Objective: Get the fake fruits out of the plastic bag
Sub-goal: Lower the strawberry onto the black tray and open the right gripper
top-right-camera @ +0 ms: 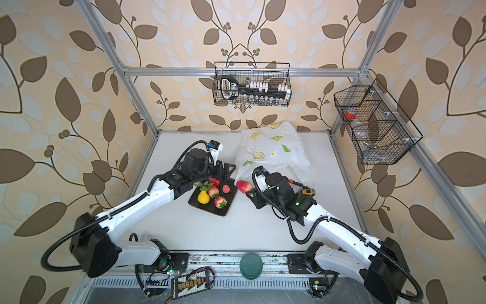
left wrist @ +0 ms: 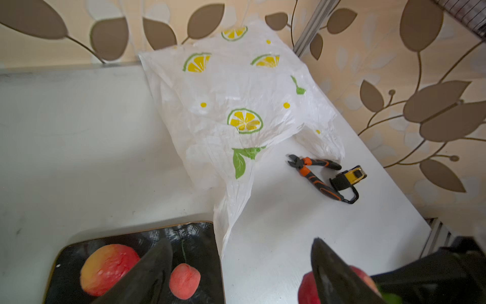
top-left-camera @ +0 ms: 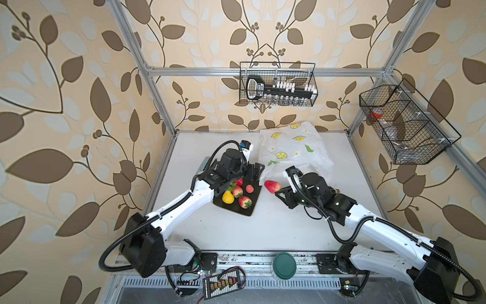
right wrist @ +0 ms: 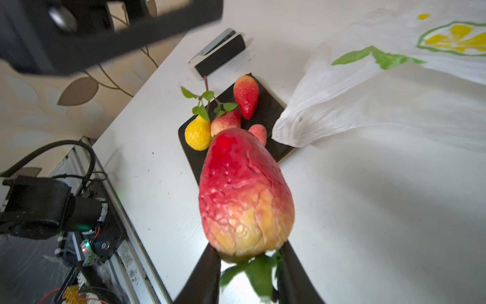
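The right gripper [right wrist: 248, 262] is squeezing a big red strawberry [right wrist: 244, 194] at its wide end, by the green leaves, just beside the black plate [top-left-camera: 231, 208]. The strawberry looks light, hard and shiny, so it may slip; its fat middle would be a safer hold. The left gripper [left wrist: 242, 240] is spread wide and holds nothing. The plastic bag [top-left-camera: 292, 150] lies behind and looks flat, maybe empty.

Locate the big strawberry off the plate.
In both top views the big strawberry lies mid-table, just right of the black plate and by the plastic bag's near edge, gripped at its leafy end by the right gripper.
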Controlling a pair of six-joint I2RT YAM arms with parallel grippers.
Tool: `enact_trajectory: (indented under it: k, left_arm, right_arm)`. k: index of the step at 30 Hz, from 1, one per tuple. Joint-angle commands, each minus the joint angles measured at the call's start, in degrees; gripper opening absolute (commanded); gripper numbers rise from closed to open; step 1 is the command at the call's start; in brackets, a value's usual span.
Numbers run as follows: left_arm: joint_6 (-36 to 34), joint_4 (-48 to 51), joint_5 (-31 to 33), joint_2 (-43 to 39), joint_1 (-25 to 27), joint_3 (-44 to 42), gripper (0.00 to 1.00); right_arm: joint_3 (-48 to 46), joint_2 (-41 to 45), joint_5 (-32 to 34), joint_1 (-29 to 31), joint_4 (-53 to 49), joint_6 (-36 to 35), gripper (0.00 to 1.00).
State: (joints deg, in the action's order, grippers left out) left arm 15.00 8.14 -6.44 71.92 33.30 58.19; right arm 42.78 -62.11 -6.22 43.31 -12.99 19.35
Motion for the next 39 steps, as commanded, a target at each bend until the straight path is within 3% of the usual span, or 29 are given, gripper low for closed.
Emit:
enact_trajectory:
  k: [1,6,10,31,35,39]
  left_arm:
    - [4.4,4.5,9.5,-5.1,-0.5,-1.3,0.84]
    - [9.5,10.9,20.3,-9.3,-1.6,-0.3,0.83]
    - [11.6,12.9,24.1,-11.7,-1.6,-0.7,0.83]
    - [13.5,17.4,24.9,-19.0,-1.6,-4.2,0.81]
    - [13.2,17.5,25.1,-19.4,-1.6,-4.4,0.81]
    - [12.9,17.4,25.0,-19.6,-1.6,-4.3,0.81]
  right_arm:
    - [0.7,-3.5,3.3,3.4,1.7,-1.6,0.32]
    - [5.2,-13.0,7.4,7.3,3.1,0.6,0.31]
    - [7.6,-19.3,10.0,8.3,3.3,2.9,0.31]
    - [18.3,-40.0,12.5,8.5,3.6,0.8,0.33]
    - [20.3,-42.1,12.2,8.5,4.2,0.9,0.39]
    - [21.6,-43.2,12.5,8.5,4.3,1.0,0.55]
